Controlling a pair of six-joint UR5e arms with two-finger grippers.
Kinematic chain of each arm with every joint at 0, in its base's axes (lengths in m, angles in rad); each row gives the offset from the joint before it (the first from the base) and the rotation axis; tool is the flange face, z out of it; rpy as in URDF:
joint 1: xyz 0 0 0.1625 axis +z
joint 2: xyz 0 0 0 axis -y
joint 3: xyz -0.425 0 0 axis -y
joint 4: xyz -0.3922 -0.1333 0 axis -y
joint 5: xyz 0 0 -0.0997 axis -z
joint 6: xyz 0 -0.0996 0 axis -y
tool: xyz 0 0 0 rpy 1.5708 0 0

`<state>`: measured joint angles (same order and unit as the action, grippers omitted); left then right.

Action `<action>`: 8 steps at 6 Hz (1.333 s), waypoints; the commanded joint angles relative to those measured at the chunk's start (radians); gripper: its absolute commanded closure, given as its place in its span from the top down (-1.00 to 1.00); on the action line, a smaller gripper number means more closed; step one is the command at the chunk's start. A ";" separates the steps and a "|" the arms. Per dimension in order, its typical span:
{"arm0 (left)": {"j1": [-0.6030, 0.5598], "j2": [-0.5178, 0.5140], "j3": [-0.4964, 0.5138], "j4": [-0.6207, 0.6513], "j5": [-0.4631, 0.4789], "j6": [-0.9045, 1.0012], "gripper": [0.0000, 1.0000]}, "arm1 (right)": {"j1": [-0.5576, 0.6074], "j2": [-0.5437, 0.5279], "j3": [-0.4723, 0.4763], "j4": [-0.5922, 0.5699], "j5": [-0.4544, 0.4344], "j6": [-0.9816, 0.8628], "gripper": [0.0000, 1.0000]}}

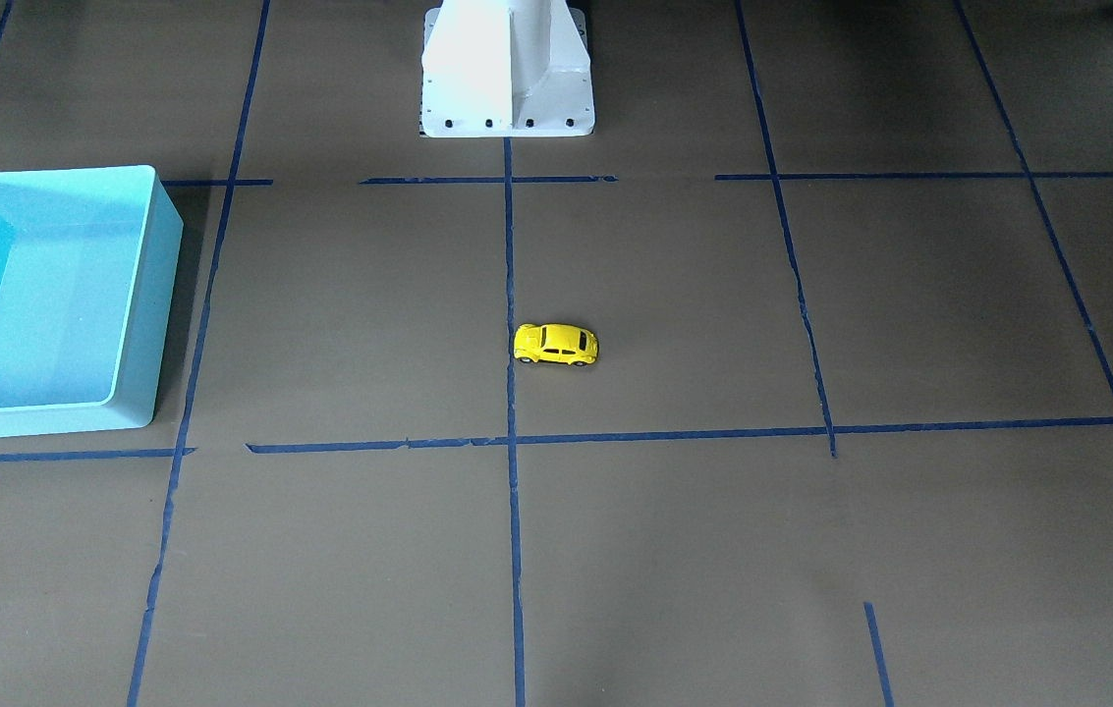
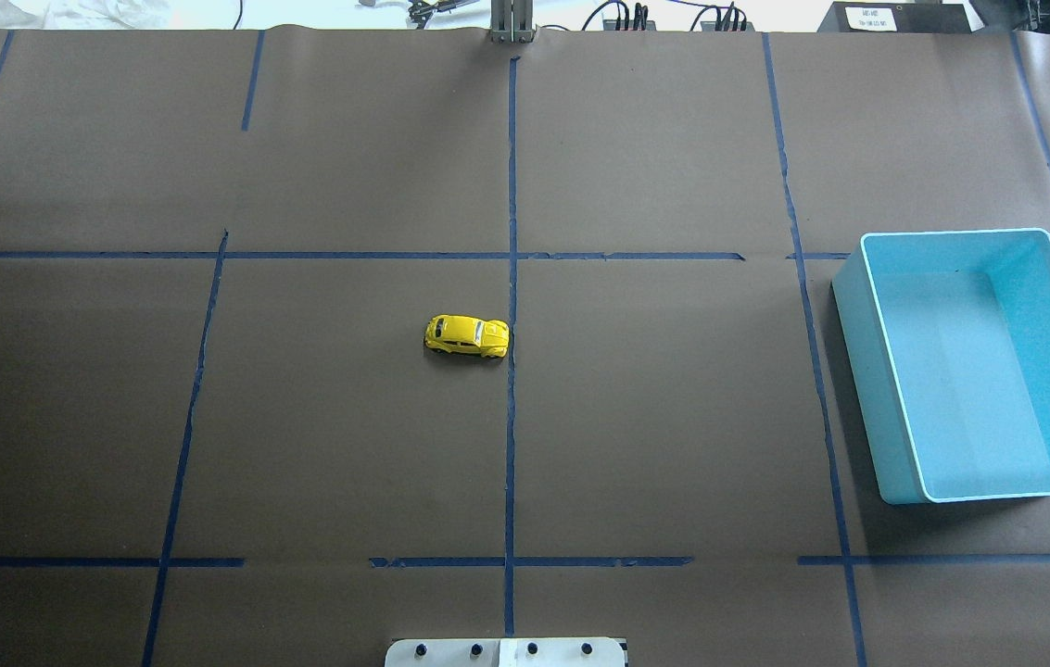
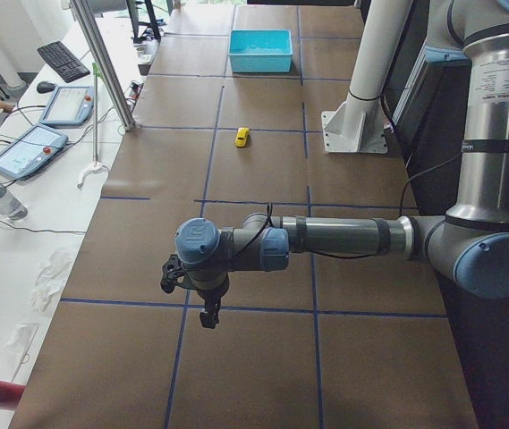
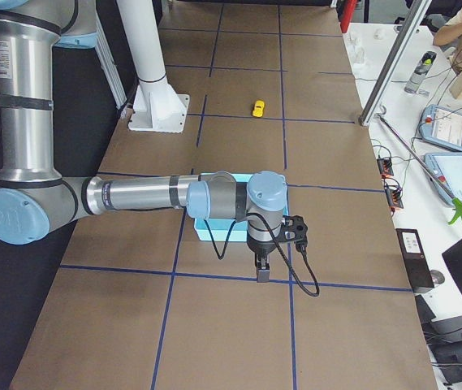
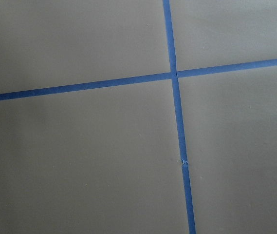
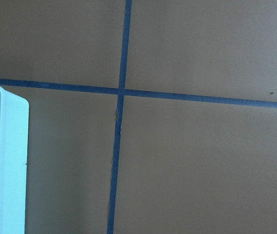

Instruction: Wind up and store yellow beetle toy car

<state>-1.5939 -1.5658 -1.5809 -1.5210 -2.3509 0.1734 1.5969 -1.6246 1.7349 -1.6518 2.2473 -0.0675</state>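
Rolling is the risk: the car (image 2: 467, 337) stands on its wheels mid-table, well apart from the bin (image 2: 867, 371), so an off-centre pinch could shoot it away. Left gripper (image 3: 207, 315) and right gripper (image 4: 261, 272): spread or pressed together, cannot tell.

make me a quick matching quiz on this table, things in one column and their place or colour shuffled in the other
Things:
1. yellow beetle toy car
2. turquoise bin
3. white pedestal base
4. tape lines

Place, colour or state:
A. empty, on the robot's right side of the table
B. dark blue, forming a grid on the brown paper
C. on its wheels near the table's middle, beside the centre line
D. at the robot's edge of the table, on the centre line

Pairs: 1-C, 2-A, 3-D, 4-B
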 commanded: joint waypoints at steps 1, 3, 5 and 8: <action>0.000 -0.005 0.006 -0.001 -0.001 0.000 1.00 | 0.000 0.000 0.000 0.001 0.000 -0.009 1.00; 0.000 -0.007 0.006 0.001 0.002 0.001 1.00 | 0.000 0.000 -0.001 0.001 0.000 -0.011 1.00; 0.003 -0.025 -0.001 0.005 0.055 0.000 1.00 | 0.000 0.000 -0.001 0.000 0.000 -0.005 1.00; 0.037 -0.060 -0.030 0.013 0.065 0.000 1.00 | 0.000 -0.001 -0.003 0.000 0.000 -0.005 1.00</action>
<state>-1.5762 -1.6004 -1.6039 -1.5088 -2.2881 0.1734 1.5969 -1.6256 1.7323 -1.6521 2.2473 -0.0722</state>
